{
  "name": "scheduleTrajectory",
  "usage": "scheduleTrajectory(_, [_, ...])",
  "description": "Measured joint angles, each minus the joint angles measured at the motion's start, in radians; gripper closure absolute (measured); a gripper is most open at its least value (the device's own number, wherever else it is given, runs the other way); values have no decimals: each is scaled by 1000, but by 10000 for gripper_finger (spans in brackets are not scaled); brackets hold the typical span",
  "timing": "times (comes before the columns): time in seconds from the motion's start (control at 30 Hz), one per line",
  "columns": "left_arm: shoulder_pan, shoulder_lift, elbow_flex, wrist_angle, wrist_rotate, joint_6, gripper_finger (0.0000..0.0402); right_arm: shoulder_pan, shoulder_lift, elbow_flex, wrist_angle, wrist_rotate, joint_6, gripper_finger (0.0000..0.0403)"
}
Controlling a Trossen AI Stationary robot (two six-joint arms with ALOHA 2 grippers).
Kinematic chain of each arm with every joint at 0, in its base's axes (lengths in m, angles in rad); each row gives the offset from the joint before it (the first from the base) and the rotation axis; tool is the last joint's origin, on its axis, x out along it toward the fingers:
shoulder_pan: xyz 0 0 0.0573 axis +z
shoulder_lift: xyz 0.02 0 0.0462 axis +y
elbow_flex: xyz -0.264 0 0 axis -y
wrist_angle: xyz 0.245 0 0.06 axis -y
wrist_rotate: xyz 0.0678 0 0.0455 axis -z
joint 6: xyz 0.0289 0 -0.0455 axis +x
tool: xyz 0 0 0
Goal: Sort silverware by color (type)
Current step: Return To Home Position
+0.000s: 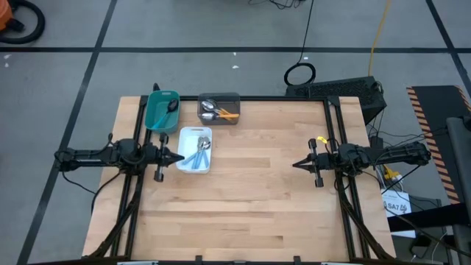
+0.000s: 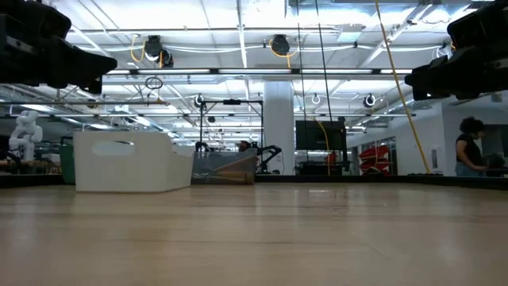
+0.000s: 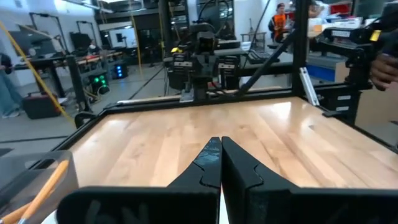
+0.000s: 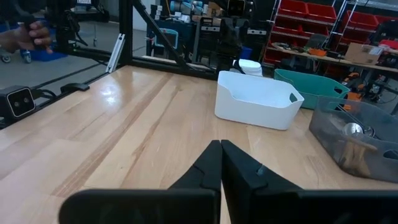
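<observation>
The spoons lie in three trays at the table's far left. The white tray [image 1: 195, 149] holds light-blue-handled spoons [image 1: 200, 153]. The grey tray [image 1: 219, 108] holds orange-handled spoons [image 1: 224, 113] with silver bowls. The teal tray [image 1: 162, 109] holds a black-bowled spoon [image 1: 171, 107]. My left gripper [image 1: 181, 156] is shut and empty, above the table beside the white tray's left edge. My right gripper [image 1: 294, 164] is shut and empty, above the table's right half. Both show shut in their wrist views: left [image 3: 220, 144], right [image 4: 220, 147].
The three trays stand close together at the far left; in the right wrist view they show as the white [image 4: 256, 99], teal [image 4: 311, 87] and grey tray [image 4: 357, 138]. Bare wood [image 1: 250, 199] fills the middle and near side. Black frame rails [image 1: 335, 125] run along the table's sides.
</observation>
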Motion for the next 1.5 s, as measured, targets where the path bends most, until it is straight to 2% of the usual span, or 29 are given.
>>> scheduleTrajectory(0.97, [-4, 0, 0, 0, -9, -82, 401, 0, 0, 0, 7, 1, 57, 403])
scheduleTrajectory(1.13, [-4, 0, 0, 1, -9, -83, 401, 0, -2, 0, 6, -27, 39, 403])
scheduleTrajectory(1.5, [-4, 0, 0, 2, -9, -84, 401, 0, -118, 0, 11, -46, -6, 403])
